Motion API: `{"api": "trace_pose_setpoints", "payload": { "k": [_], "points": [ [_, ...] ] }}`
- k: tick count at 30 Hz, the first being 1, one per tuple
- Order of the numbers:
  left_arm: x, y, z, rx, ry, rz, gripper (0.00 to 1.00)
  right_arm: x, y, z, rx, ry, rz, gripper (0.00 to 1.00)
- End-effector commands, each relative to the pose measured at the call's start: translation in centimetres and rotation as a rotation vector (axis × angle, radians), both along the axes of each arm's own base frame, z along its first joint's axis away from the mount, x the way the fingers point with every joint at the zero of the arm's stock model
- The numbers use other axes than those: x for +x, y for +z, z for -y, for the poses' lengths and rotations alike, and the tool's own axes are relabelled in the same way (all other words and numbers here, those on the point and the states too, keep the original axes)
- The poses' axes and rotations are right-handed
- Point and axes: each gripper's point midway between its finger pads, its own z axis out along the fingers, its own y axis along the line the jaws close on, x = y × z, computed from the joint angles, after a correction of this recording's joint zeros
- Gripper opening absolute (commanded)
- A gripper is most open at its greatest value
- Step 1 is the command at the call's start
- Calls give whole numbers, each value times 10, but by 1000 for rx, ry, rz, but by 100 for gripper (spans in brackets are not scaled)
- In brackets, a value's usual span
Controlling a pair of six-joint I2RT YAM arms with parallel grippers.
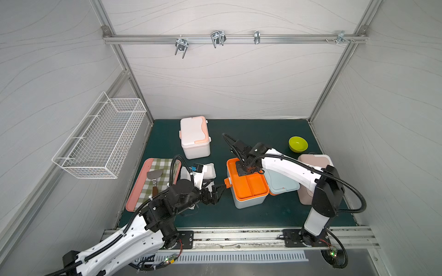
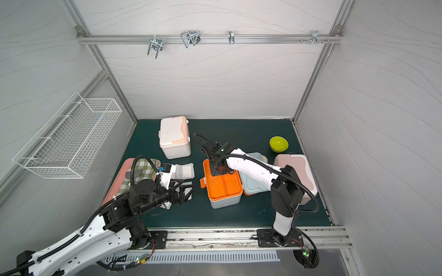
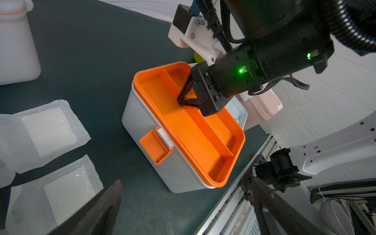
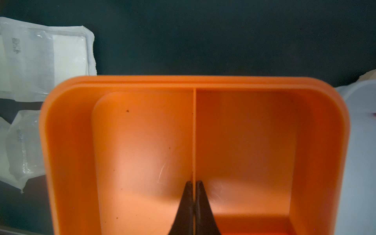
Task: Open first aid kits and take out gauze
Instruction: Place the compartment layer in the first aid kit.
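Note:
The pale blue first aid kit point(image 1: 248, 203) point(image 2: 224, 202) stands open, its lid point(image 1: 283, 185) lying to the right of it. An orange inner tray point(image 1: 251, 186) point(image 3: 183, 126) point(image 4: 142, 142) sits in its top. My right gripper point(image 1: 246, 170) point(image 3: 184, 101) point(image 4: 194, 183) is shut on the tray's centre divider point(image 4: 194, 132). My left gripper point(image 1: 218, 191) point(image 3: 186, 183) is open beside the kit's orange clasp point(image 3: 156, 146), holding nothing. Gauze pouches point(image 1: 209, 170) point(image 3: 48, 130) point(image 4: 61, 55) lie on the mat left of the kit. The white kit point(image 1: 195, 137) and the pink kit point(image 1: 313, 160) are closed.
A pink tray point(image 1: 136, 196) with checked cloth and a spatula lies at the left. A green bowl point(image 1: 297, 143) sits at the back right. A wire basket point(image 1: 100, 141) hangs on the left wall. A metal rail point(image 1: 239, 235) runs along the mat's front edge.

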Motion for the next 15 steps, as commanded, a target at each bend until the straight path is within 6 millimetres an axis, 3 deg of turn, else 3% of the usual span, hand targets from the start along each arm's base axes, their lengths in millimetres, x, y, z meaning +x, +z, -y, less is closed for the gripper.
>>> {"api": "trace_pose_setpoints", "payload": {
  "k": [1,5,11,12,15],
  "points": [
    [5,16,2,-42,14,39,99,1,-6,2,-3,-50,-14,0],
    [6,17,2,-43,18,37,99,1,-16,-1,3,-121,-37,0],
    [6,20,1,-43,22,36,99,-3,-18,-21,49,-149,-47,0],
    [6,21,1,-43,22,36,99,-3,-16,-23,53,-149,-50,2],
    [5,25,0,-44,21,36,99,-5,-8,-25,66,-120,-49,19]
  ]
}}
